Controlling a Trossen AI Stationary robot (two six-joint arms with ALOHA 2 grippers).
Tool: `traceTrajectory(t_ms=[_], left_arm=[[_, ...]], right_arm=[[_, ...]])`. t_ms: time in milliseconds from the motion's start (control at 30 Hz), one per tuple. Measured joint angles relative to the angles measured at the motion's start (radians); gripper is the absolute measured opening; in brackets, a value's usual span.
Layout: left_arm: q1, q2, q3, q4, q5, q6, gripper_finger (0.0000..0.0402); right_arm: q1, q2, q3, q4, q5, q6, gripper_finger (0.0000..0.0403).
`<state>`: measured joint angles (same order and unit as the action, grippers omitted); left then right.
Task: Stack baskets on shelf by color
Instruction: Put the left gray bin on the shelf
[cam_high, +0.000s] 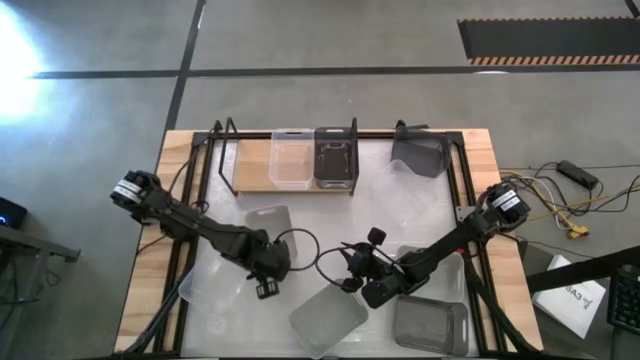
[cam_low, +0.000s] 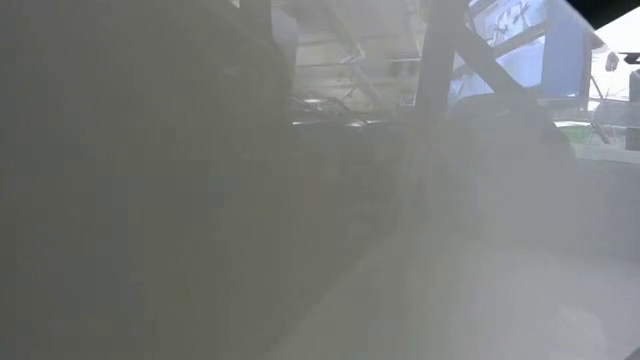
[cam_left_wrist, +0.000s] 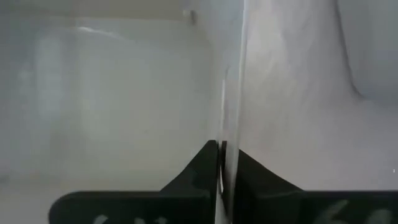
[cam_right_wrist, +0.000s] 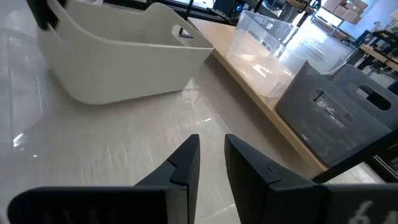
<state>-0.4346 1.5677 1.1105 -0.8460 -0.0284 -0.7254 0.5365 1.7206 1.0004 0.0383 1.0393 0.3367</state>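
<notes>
From above, the shelf (cam_high: 255, 165) lies at the far side of the table (cam_high: 480, 160), carrying a clear basket (cam_high: 291, 158) and, touching it on the right, a dark grey basket (cam_high: 335, 158). Another dark grey basket (cam_high: 420, 157) sits tilted just right of the shelf. A whitish basket (cam_high: 268, 220) lies on the table near the middle, a second whitish basket (cam_high: 328, 318) at the near edge, and a grey basket (cam_high: 430, 325) to its right. The left gripper (cam_high: 266, 289) reaches down at the near left to the rim of the whitish basket near the middle; the right gripper (cam_high: 352, 283) hovers near the centre. The low view is almost wholly filled by a hazy surface close to the lens. In the left wrist view the jaws are closed on a thin whitish basket wall (cam_left_wrist: 231, 93). In the right wrist view the right gripper's (cam_right_wrist: 211, 155) fingers stand slightly apart, holding nothing, above the bare table.
</notes>
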Motion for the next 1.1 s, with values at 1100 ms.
traceTrajectory(t_ms=[1100], left_arm=[[0.006,-0.332,0.185,-0.630,-0.566,0.325,0.0001]], right_arm=[[0.000,-0.001,0.000,-0.003,0.000,-0.007,0.0068]])
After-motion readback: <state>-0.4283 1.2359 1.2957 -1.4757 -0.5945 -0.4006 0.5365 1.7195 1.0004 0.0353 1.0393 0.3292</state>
